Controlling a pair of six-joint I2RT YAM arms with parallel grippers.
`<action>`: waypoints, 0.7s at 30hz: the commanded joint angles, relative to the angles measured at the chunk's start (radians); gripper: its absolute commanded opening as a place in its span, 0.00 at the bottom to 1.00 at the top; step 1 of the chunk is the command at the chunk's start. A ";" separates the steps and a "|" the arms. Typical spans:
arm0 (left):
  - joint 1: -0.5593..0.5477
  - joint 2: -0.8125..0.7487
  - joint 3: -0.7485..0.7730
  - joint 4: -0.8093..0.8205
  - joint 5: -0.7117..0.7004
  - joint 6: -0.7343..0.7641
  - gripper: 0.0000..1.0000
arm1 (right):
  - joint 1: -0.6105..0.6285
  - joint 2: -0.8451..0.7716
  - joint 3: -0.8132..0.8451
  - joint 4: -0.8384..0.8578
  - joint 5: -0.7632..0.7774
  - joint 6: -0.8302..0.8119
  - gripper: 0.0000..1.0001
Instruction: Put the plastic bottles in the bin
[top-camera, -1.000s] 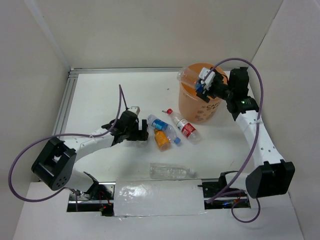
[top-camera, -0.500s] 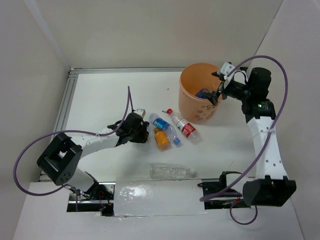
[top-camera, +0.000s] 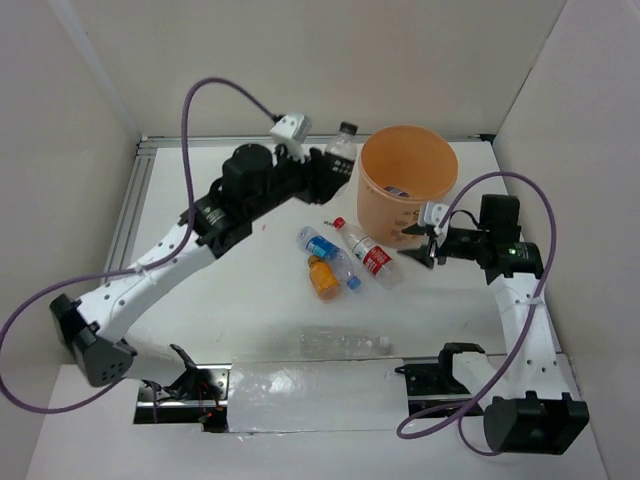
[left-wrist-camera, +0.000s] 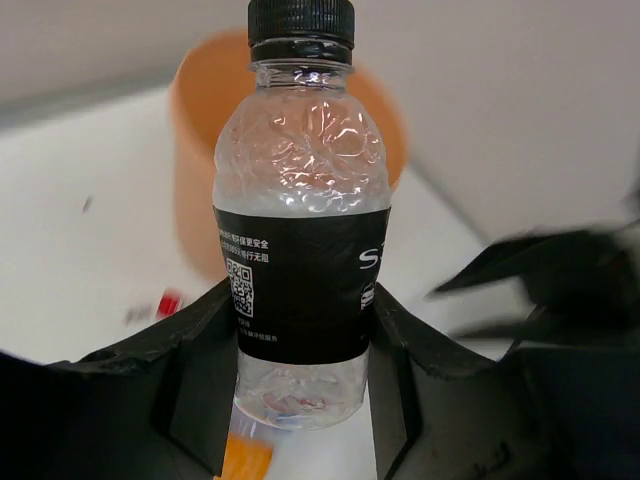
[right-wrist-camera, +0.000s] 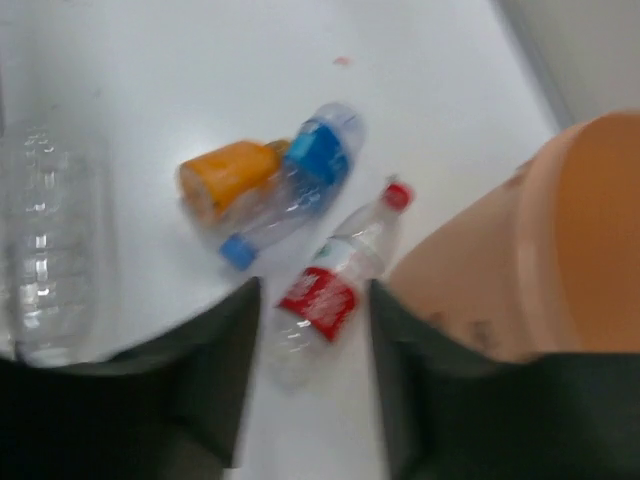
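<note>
- Your left hand (left-wrist-camera: 300, 345) is pinching the black-label bottle (left-wrist-camera: 301, 255) across the lower part of its label. The cap points up and the bottle is held above the desk (top-camera: 200, 200) near the far edge, just left of the bin (top-camera: 400, 215).
- The bin stands upright toward the far right corner. My read is the bottle isn't over the rim yet.
- Your right hand (top-camera: 420, 250) hovers well above the desk by the bin's near side, fingers spread, holding nothing. The red-label bottle (right-wrist-camera: 325, 290) lies below the gap.
- Left on the desk: the blue-label bottle (top-camera: 325, 248) and orange bottle (top-camera: 322, 280) touch mid-desk, with the red-label one just beside them. The unlabelled bottle (top-camera: 345, 343) lies alone by the near edge.
- Handling, my judgement: light, thin-walled, slick plastic that dents and rolls. Grab mid-body on the label, not the neck or cap, and squeeze moderately.
- For the lying ones, close across the long axis so they can't roll out.
- Release only once the bottle is fully over the bin mouth. Clipping the rim could tip the bin.
</note>
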 joint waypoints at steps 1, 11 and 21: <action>-0.002 0.189 0.191 0.132 0.138 0.049 0.18 | 0.017 -0.003 -0.079 -0.209 -0.001 -0.291 0.63; -0.011 0.726 0.742 0.085 0.200 -0.024 0.56 | 0.187 -0.026 -0.217 -0.246 0.062 -0.463 0.89; -0.011 0.693 0.716 0.043 0.111 -0.009 1.00 | 0.624 0.049 -0.322 0.004 0.246 -0.134 0.92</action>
